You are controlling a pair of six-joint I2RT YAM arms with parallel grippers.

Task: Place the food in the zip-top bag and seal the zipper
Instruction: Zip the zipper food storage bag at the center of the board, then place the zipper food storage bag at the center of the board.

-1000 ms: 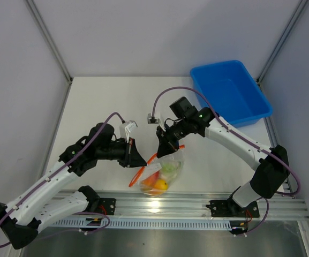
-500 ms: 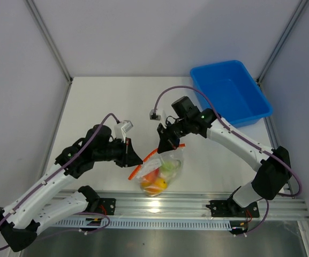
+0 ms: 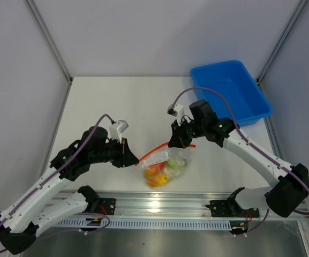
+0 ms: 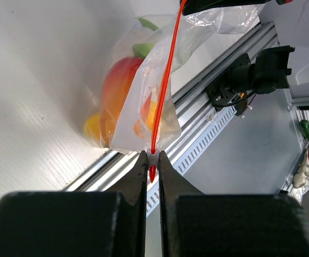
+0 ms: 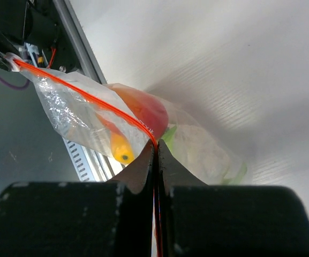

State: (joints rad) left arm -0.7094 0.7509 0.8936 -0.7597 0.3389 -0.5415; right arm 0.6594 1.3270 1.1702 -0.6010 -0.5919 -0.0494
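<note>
Left gripper [image 3: 135,159]: pinched shut on one end of the zipper [image 4: 168,69].
Right gripper [image 3: 179,140]: clamped partway along it, stretching the strip straight (likely for sealing).
Zip-top bag [image 3: 178,162]: slung between them, near the worktop's front edge.
Food [image 3: 155,178]: inside, pooled low.

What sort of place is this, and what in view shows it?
Most likely a robotics lab test cell: the left gripper and right gripper, on arms mounted at an aluminium rail, pinch the zipper of a zip-top bag of toy food, on a white table walled by plain grey panels.
</note>
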